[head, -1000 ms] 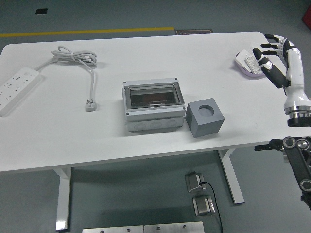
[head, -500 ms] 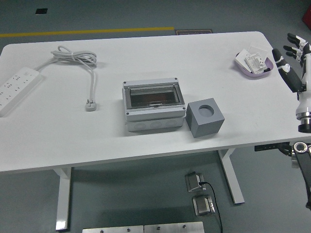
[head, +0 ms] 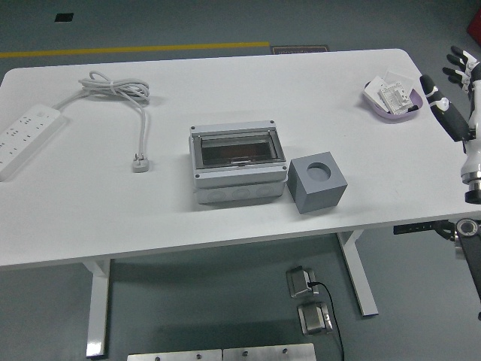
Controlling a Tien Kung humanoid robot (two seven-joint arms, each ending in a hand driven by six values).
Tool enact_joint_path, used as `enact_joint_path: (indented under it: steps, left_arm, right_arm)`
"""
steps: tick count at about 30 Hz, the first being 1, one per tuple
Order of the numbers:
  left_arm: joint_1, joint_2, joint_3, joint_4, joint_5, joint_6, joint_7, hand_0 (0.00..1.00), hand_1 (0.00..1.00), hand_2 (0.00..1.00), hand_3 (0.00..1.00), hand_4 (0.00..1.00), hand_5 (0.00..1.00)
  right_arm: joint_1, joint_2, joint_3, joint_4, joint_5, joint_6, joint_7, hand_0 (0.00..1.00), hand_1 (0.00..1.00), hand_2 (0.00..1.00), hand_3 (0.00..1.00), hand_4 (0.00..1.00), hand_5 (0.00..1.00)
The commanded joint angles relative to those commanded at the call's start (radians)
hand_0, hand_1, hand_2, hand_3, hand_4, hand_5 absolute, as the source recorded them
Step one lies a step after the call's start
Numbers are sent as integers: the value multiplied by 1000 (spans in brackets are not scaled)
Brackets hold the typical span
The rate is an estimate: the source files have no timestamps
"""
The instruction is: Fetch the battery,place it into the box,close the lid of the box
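A grey junction box (head: 239,180) with a tinted clear lid (head: 237,149) stands at the table's middle; the lid lies flat on it. White wall switch or socket plates (head: 395,95) lie in a pale purple tray (head: 378,107) at the far right. My right hand (head: 449,77) is just right of the tray, past the table's right edge, with its fingers spread and holding nothing. My left arm is out of view.
A grey cube (head: 317,182) with a round hole on top stands right beside the box. A white power strip (head: 26,135) lies at the left edge, with its coiled cable (head: 120,92) and plug (head: 140,162) between it and the box.
My right hand has drawn back to the right, from over the tray to beyond the table's edge, still empty. Nothing on the table has moved.
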Motion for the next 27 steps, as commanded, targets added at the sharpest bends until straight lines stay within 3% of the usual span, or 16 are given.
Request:
enact_joint_path:
  steps: [13, 23, 24, 27]
  left_arm:
    - [-2, -5, 4, 0, 0, 1, -3, 613, 630, 612, 600, 628, 143]
    - [0, -7, 3, 0, -2, 0, -1, 613, 627, 611, 600, 630, 144]
    - [0, -7, 3, 0, -2, 0, -1, 613, 627, 611, 600, 629, 144]
    - [-1, -7, 3, 0, -4, -1, -2, 613, 627, 611, 600, 629, 144]
  right_arm:
    - [25, -12, -46, 1, -81, 46, -53, 814, 784, 851, 871, 998, 792]
    - [27, -20, -41, 5, -45, 59, -56, 860, 809, 882, 925, 998, 782]
    - [27, -21, -40, 6, -44, 61, -56, 882, 820, 891, 972, 998, 899]
    - [25, -22, -37, 8, -39, 64, -58, 882, 820, 891, 972, 998, 899]
